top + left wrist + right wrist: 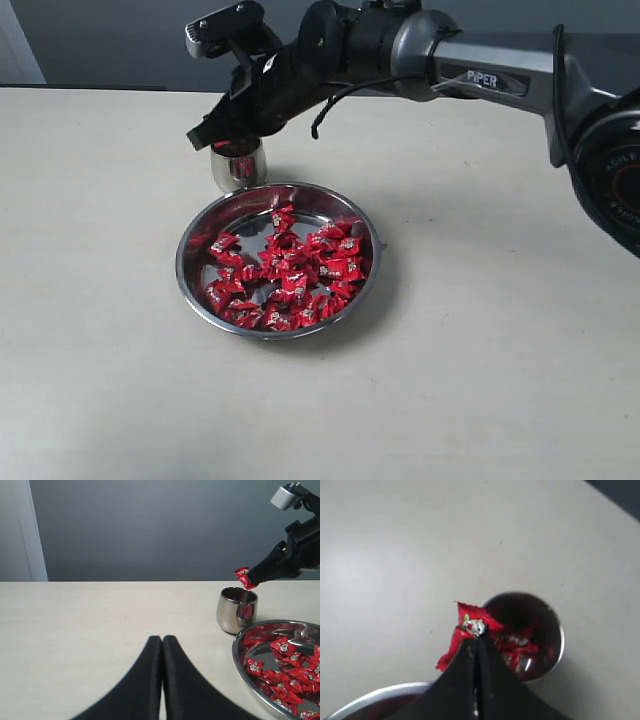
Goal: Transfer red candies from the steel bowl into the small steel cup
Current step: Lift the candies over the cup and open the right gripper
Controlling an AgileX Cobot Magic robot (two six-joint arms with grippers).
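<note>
The steel bowl [190, 245] sits mid-table with a heap of red candies [290, 270] in it. Just behind it stands the small steel cup [238, 170], with red wrappers showing inside [520, 642]. My right gripper [200, 138] reaches in from the right and hovers over the cup's rim, shut on one red candy [470, 622] that sticks out past its tips. The left wrist view shows that candy [243, 576] hanging just above the cup [236, 611]. My left gripper [162, 641] is shut and empty, high over the table, to the left of the bowl [240, 652].
The beige table [480, 380] stretches around the bowl on all sides. A grey wall [150, 530] rises behind the table's far edge. The right arm's black body [380, 45] spans the back right of the table above the surface.
</note>
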